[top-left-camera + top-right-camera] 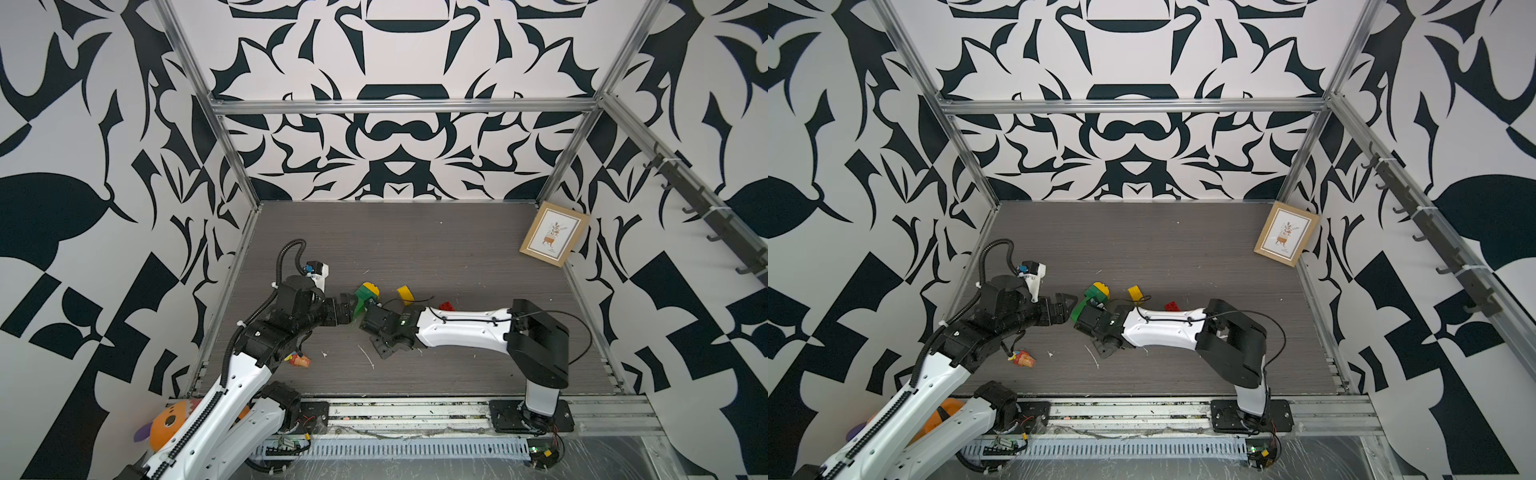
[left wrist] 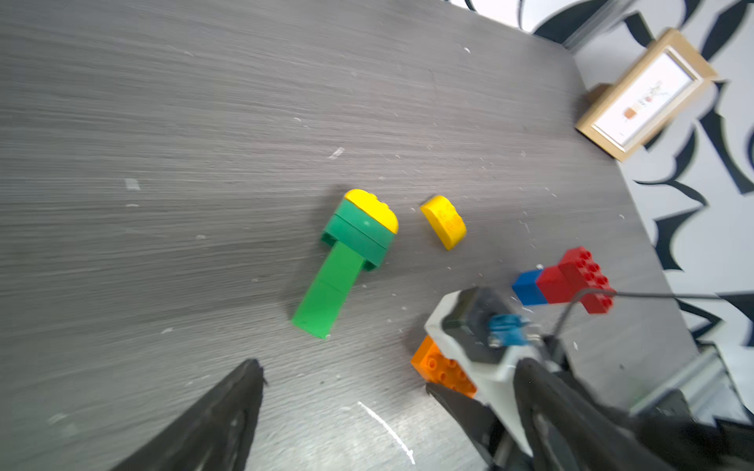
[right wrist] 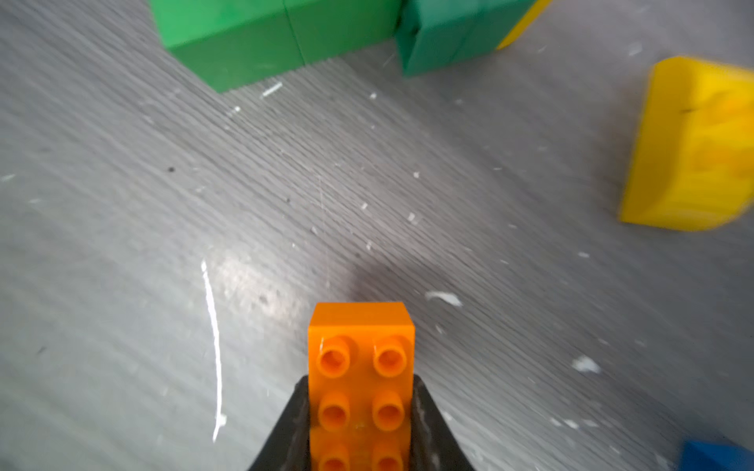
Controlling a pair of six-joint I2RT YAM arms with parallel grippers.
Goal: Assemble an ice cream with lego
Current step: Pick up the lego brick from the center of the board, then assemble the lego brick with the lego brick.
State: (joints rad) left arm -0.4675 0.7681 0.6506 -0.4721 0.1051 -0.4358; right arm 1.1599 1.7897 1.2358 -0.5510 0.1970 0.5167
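Observation:
In the right wrist view my right gripper [image 3: 361, 385] is shut on an orange lego brick [image 3: 361, 367], studs toward the camera, low over the table. A lego piece [image 2: 347, 253] lies on its side ahead of it: light green stem, dark green bricks, yellow rounded top. It shows in both top views [image 1: 366, 296] [image 1: 1090, 297]. A loose yellow rounded brick [image 2: 444, 222] [image 1: 405, 293] lies beside it. Joined red and blue bricks [image 2: 571, 279] sit further right. My left gripper [image 2: 347, 391] [image 1: 350, 309] is open and holds nothing, by the stem's end.
A framed picture [image 1: 555, 235] leans on the right wall at the back. A small multicoloured cone toy [image 1: 301, 360] lies beside the left arm, and an orange plush [image 1: 170, 424] sits past the front left edge. The right wrist [image 1: 388, 324] covers the orange brick in both top views.

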